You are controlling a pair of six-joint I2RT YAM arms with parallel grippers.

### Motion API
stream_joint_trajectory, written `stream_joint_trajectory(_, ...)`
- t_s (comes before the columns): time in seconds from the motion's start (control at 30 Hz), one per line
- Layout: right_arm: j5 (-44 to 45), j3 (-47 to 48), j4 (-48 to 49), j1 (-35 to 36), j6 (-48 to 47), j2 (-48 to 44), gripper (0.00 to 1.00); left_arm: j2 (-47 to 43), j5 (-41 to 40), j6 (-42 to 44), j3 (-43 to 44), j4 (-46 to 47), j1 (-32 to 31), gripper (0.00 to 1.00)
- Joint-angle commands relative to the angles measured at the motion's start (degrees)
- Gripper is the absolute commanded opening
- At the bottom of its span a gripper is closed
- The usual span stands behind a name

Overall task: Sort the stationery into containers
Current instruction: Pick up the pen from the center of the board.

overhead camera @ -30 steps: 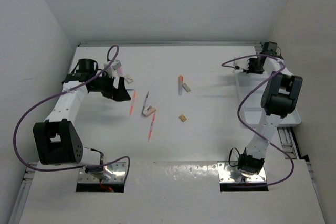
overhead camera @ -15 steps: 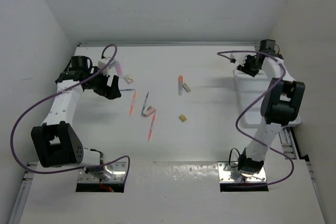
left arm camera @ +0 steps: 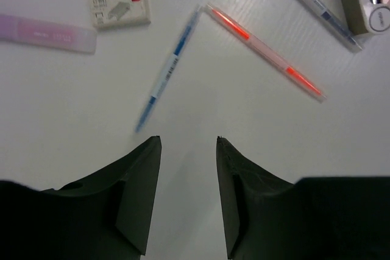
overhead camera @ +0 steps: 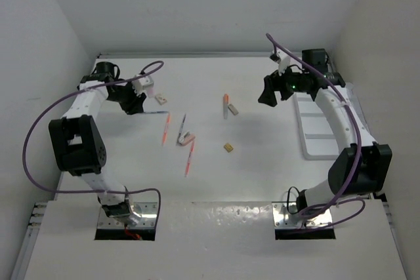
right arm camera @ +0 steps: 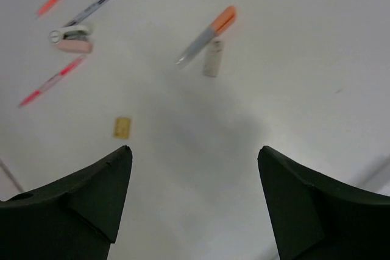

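The stationery lies loose on the table, left of centre. In the left wrist view a blue pen [left arm camera: 167,71], an orange-red pen [left arm camera: 265,53], a white eraser block [left arm camera: 120,8] and a pale pink bar [left arm camera: 46,31] lie just ahead of my left gripper [left arm camera: 187,144]. Its jaws are narrowly open and hold nothing. My right gripper [right arm camera: 194,149] hovers wide open and empty over bare table. Ahead of it lie an orange-capped pen [right arm camera: 207,35], a grey block [right arm camera: 212,58] and a tan block [right arm camera: 122,127]. The white tray [overhead camera: 315,145] sits at the right, behind the right gripper [overhead camera: 269,93].
Between the two arms lie a purple-grey pen [overhead camera: 182,124], a pink stapler [overhead camera: 187,140] and two orange-red pens [overhead camera: 165,129] [overhead camera: 189,157]. White walls close in the table at the back and on both sides. The left gripper [overhead camera: 134,101] is near the far-left corner.
The right arm swung left from over the tray to above the table, and its jaws opened wide. The left arm straightened toward the far left, its gripper edged back, and its jaws narrowed.
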Motion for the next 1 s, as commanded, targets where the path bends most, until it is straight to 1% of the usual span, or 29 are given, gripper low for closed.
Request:
stream_joint_trajectory(0.0, -5.9, -1.1, -4.3, 1.7, 8.8, -0.8, 0.82, 6.8, 6.4, 9.6, 5.9, -0.8, 0.7, 0.47)
stream_joint_trajectory(0.17, -7.2, -3.8, -2.4, 2.2, 10.9, -3.1, 0.79, 15.1, 9.9, 11.5, 12.7, -3.3, 0.4, 0.42)
stream_joint_trajectory(0.27, -7.3, -3.8, -2.2, 2.4, 11.8, -2.9, 0.78, 19.5, 7.9, 12.7, 14.2, -3.6, -1.5, 0.40)
stream_joint_trajectory(0.43, -8.1, -3.1, -2.7, 2.3, 13.1, -1.6, 0.78, 22.8, 3.3, 14.1, 14.5, -2.5, -1.8, 0.39)
stream_joint_trajectory(0.67, -9.2, -2.2, -3.3, 3.1, 12.9, 0.4, 0.76, 28.2, -2.3, 16.3, 18.2, -5.9, -3.1, 0.38)
stream_joint_trajectory(0.8, -9.5, -2.6, -2.8, 3.4, 13.2, 0.0, 0.75, 29.4, -6.0, 16.7, 18.2, -6.0, -4.0, 0.37)
stream_joint_trajectory(0.9, -9.7, -3.1, -2.3, 3.8, 13.7, -0.6, 0.74, 30.0, -8.3, 17.9, 17.7, -6.8, -4.7, 0.31)
stream_joint_trajectory(0.97, -9.5, -3.2, -2.2, 3.9, 14.6, -1.0, 0.73, 29.4, -9.9, 17.5, 16.0, -6.1, -5.2, 0.19)
